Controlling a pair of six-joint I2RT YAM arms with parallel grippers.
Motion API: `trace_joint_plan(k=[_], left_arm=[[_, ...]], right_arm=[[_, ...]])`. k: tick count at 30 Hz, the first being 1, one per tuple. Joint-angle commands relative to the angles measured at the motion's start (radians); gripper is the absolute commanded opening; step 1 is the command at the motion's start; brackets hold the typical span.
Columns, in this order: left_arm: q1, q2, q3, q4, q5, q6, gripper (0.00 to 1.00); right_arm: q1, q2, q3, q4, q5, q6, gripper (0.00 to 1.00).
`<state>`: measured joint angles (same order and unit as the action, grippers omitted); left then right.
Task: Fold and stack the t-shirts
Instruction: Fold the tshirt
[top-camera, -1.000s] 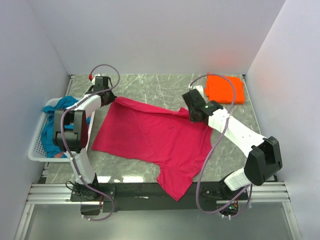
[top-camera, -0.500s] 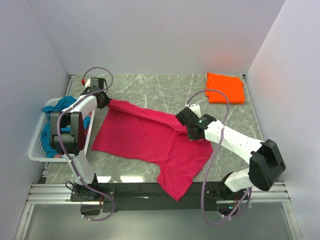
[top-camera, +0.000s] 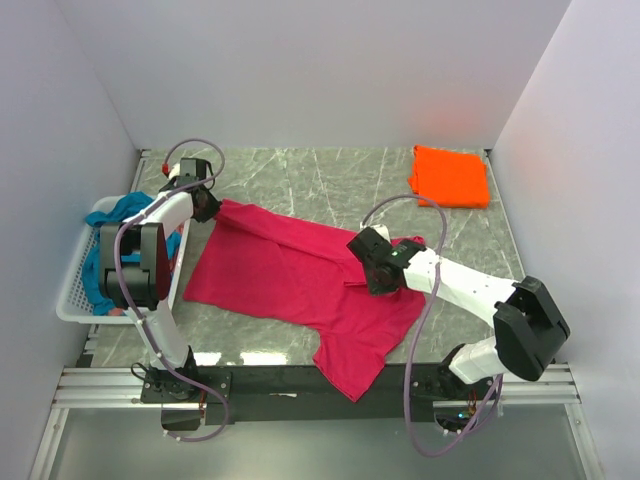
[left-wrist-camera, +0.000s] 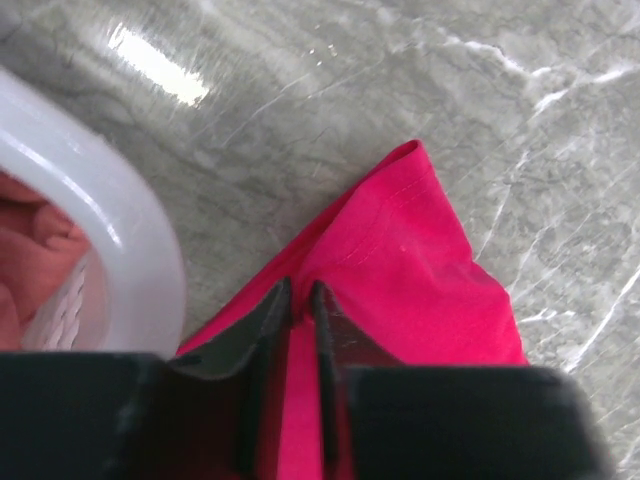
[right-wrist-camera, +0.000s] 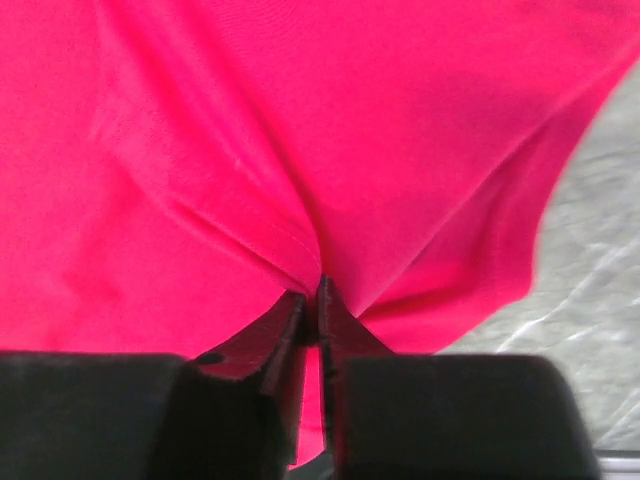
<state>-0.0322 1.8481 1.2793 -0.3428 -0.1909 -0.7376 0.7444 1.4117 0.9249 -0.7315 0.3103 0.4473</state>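
Note:
The magenta-pink t-shirt (top-camera: 290, 280) lies spread on the marble table, one sleeve hanging over the near edge. My left gripper (top-camera: 211, 207) pinches its far left corner beside the basket; in the left wrist view the jaws (left-wrist-camera: 302, 290) stand nearly together with pink cloth (left-wrist-camera: 420, 260) between them. My right gripper (top-camera: 364, 270) rests on the shirt's right part, holding a fold; in the right wrist view its tips (right-wrist-camera: 312, 292) squeeze a ridge of pink cloth (right-wrist-camera: 300, 130). The orange t-shirt (top-camera: 450, 177) lies folded at the far right. The teal-blue t-shirt (top-camera: 100, 268) is bunched in the basket.
A white lattice basket (top-camera: 72, 300) stands at the table's left edge, its rim (left-wrist-camera: 120, 210) close to my left gripper. White walls enclose the table on three sides. A black rail (top-camera: 270, 378) runs along the near edge.
My right gripper has moved toward the near left, dragging the shirt's far right edge over the cloth. The left gripper shifted slightly and still holds the far left corner.

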Motion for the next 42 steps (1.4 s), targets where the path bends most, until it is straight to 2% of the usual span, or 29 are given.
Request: trace_joint_plan(k=[1, 3, 4, 6, 7, 9, 12, 13, 16, 18, 21, 25, 33, 39, 42], left_arm=[[0.000, -0.018, -0.006, -0.033, -0.018, -0.031, 0.22], [-0.001, -0.032, -0.009, -0.044, -0.022, -0.043, 0.28], [-0.002, -0.045, -0.006, -0.062, -0.036, -0.063, 0.34], [-0.002, -0.067, -0.001, -0.067, -0.039, -0.069, 0.43], [-0.002, -0.073, 0.000, -0.070, -0.029, -0.071, 0.51], [-0.006, -0.087, 0.011, -0.074, -0.027, -0.072, 0.53], [-0.021, -0.112, 0.032, -0.076, -0.012, -0.068, 0.66], [-0.034, -0.118, 0.037, -0.071, -0.002, -0.062, 0.72], [-0.075, -0.107, 0.064, -0.055, 0.021, -0.043, 0.80], [-0.100, -0.077, 0.090, -0.038, 0.048, -0.033, 0.84], [-0.109, -0.027, 0.130, -0.012, 0.097, -0.016, 0.92], [-0.112, 0.080, 0.196, -0.021, 0.119, 0.000, 0.98], [-0.094, 0.215, 0.244, -0.005, 0.143, 0.023, 0.99], [-0.017, 0.218, 0.141, 0.079, 0.238, -0.006, 0.99], [0.000, 0.206, 0.097, 0.085, 0.228, -0.011, 0.99]], right_arm=[[0.024, -0.008, -0.014, 0.009, -0.086, 0.040, 0.19], [0.026, -0.039, -0.032, 0.018, -0.134, 0.034, 0.26], [0.024, -0.060, -0.037, 0.026, -0.138, 0.033, 0.37], [0.024, -0.074, -0.037, 0.040, -0.136, 0.019, 0.42], [0.024, -0.080, -0.029, 0.035, -0.125, 0.018, 0.48], [0.023, -0.091, -0.005, 0.021, -0.109, 0.016, 0.53], [0.006, -0.120, 0.015, 0.024, -0.100, 0.013, 0.68], [-0.006, -0.134, 0.022, 0.027, -0.093, 0.014, 0.77], [-0.097, -0.145, 0.051, 0.046, -0.102, 0.037, 0.79], [-0.195, -0.145, 0.060, 0.098, -0.177, 0.059, 0.80], [-0.270, -0.117, 0.066, 0.196, -0.282, 0.064, 0.81], [-0.344, 0.021, 0.130, 0.227, -0.292, 0.060, 0.82], [-0.497, 0.225, 0.131, 0.260, -0.333, 0.076, 0.81], [-0.582, 0.348, 0.130, 0.305, -0.384, 0.053, 0.81], [-0.602, 0.389, 0.161, 0.281, -0.376, 0.047, 0.81]])
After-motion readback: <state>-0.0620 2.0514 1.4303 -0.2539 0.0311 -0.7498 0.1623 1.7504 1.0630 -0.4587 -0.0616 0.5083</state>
